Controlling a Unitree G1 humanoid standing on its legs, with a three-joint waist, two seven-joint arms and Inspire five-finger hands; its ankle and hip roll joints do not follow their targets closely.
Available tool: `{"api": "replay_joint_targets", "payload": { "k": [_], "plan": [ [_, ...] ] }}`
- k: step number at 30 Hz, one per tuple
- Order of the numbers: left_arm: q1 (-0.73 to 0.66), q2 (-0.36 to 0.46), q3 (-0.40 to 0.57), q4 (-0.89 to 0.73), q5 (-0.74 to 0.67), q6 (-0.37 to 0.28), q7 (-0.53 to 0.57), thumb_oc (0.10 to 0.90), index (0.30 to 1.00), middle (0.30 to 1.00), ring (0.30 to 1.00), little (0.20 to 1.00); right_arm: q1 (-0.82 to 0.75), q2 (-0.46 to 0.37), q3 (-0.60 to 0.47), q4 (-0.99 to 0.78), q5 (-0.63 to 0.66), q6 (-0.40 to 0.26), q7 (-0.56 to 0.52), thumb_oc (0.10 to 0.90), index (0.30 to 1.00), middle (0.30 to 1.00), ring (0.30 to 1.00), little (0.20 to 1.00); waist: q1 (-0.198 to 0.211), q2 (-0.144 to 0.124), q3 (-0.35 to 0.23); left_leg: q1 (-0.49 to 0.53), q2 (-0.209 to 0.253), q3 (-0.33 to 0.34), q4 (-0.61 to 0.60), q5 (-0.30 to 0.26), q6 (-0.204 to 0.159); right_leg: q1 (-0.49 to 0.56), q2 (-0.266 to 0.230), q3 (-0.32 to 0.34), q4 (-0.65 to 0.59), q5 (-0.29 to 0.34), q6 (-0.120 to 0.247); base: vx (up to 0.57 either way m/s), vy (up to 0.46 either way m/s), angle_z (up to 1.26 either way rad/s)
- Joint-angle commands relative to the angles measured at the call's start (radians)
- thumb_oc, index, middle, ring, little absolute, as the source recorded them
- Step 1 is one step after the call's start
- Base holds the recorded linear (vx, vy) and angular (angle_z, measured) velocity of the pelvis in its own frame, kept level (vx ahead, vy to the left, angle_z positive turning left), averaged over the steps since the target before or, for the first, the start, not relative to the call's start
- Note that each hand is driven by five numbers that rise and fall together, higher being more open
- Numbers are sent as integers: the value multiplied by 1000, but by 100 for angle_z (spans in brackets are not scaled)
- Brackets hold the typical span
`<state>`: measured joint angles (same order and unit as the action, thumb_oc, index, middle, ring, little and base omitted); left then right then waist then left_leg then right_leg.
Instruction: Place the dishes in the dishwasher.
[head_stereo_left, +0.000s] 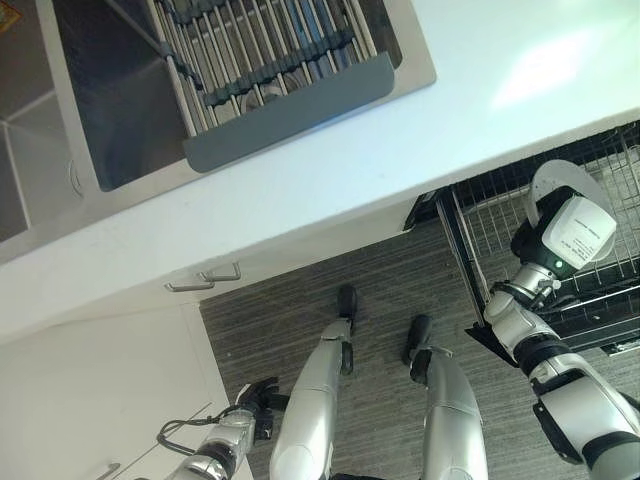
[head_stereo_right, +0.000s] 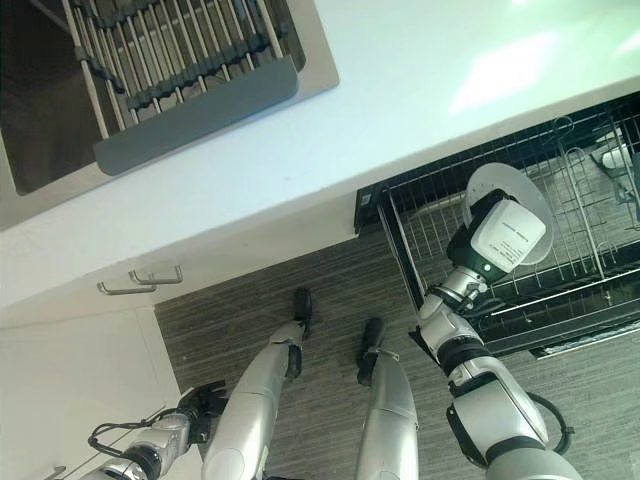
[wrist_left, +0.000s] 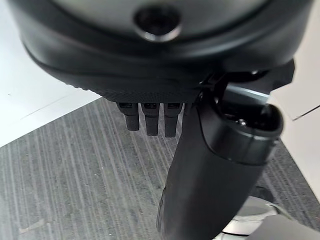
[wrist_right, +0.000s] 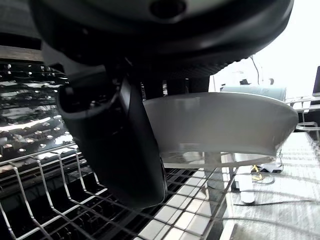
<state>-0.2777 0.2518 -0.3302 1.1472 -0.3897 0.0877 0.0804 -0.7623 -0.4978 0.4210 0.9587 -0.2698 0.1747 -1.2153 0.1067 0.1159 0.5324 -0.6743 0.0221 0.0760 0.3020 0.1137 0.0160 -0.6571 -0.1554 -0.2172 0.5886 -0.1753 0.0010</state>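
Bright glare on white countertop (head_stereo_left: 520, 70); wrist views fairly sharp.

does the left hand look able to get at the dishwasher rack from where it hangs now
Probably not: the left hand hangs low by the white cabinet, while the dishwasher rack lies on the robot's far right, where the right hand holds a white bowl.

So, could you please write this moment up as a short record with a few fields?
held item: white dish, pinched at its rim by the right hand
right hand position: over the dishwasher rack, which is pulled out below the white counter
dish placement: not yet set between the rack's wires
left hand: low beside the white cabinet, fingers straight, holding nothing
sink: drying rack lying across the sink
floor: grey, striped
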Motion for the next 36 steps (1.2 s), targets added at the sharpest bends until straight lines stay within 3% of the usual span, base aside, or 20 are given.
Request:
{"api": "replay_joint_targets", "payload": {
  "k": [1, 2, 5, 8, 11, 22, 27, 32, 33, 36],
  "plan": [
    [45, -33, -9, 53, -41, 34, 25, 800, 900, 900, 900, 900, -25, -56, -2, 12, 66, -88, -366, 695, 742, 742, 742, 742, -16, 39, -12, 32, -47, -8, -2, -106, -13, 35, 50, 24, 25, -47, 38, 35, 57, 0],
    [39, -36, -11, 53, -47, 36, 26, 800, 900, 900, 900, 900, -35, -54, -4, 21, 93, -113, -340, 800, 900, 900, 900, 900, -17, 43, -12, 22, -48, -7, -2, -103, -14, 24, 52, 27, 32, -50, 35, 38, 57, 1],
    [30, -37, -15, 54, -59, 50, 18, 800, 900, 900, 900, 900, -51, -45, -20, 40, 123, -204, -257, 800, 900, 900, 900, 900, -20, 52, -12, 9, -47, -6, -2, -101, -16, 8, 55, 34, 42, -56, 31, -26, 62, -3],
    [23, -38, -18, 53, -66, 62, 7, 800, 900, 900, 900, 900, -56, -4, -45, 61, 294, -339, -45, 800, 900, 900, 900, 900, -22, 59, -12, 2, -46, -4, -2, -102, -18, 1, 64, 41, 38, -58, 28, -20, 50, -2],
    [16, -40, -18, 46, -54, 66, 11, 800, 900, 900, 900, 900, -60, 43, -44, 72, 322, -327, 119, 800, 900, 900, 900, 900, -20, 57, -12, 1, -42, -3, -2, -105, -17, 3, 68, 41, 33, -58, 24, -2, 6, -8],
    [7, -32, -22, 36, -53, 86, 17, 800, 900, 900, 900, 900, -110, 39, -30, 48, 344, -217, 144, 800, 900, 900, 900, 900, -14, 46, -12, 17, -39, 5, -2, -114, -12, 9, 67, 32, 40, -58, 27, 16, -8, 0],
    [15, -19, -18, 30, -37, 84, 9, 800, 900, 900, 900, 900, -125, 24, 22, 44, 270, -155, 328, 800, 900, 900, 900, 900, -8, 41, -12, 21, -42, 2, -2, -113, -11, 11, 68, 34, 43, -61, 22, 18, -25, 0],
    [37, -3, -9, 25, -12, 78, 15, 800, 900, 900, 900, 900, -108, -5, 67, -23, 320, -163, 330, 800, 900, 900, 900, 900, -8, 18, -12, 43, -34, 2, -2, -122, -9, 34, 73, 30, 27, -54, 28, 36, -62, 4],
    [48, -6, -8, 23, -15, 77, 29, 800, 900, 900, 900, 900, -84, -10, 57, -73, 273, -142, 297, 800, 900, 900, 900, 900, -15, 6, -12, 54, -29, 5, -2, -128, -9, 46, 78, 33, 11, -48, 33, 36, -38, 3],
    [51, -8, -3, 20, -19, 78, 37, 800, 900, 900, 900, 900, -67, -12, 50, -113, 259, -120, 270, 800, 900, 900, 900, 900, -14, 8, -12, 42, -12, 7, -2, -112, -5, 42, 92, 26, -16, -13, 27, -45, -18, 0]
  ]
}}
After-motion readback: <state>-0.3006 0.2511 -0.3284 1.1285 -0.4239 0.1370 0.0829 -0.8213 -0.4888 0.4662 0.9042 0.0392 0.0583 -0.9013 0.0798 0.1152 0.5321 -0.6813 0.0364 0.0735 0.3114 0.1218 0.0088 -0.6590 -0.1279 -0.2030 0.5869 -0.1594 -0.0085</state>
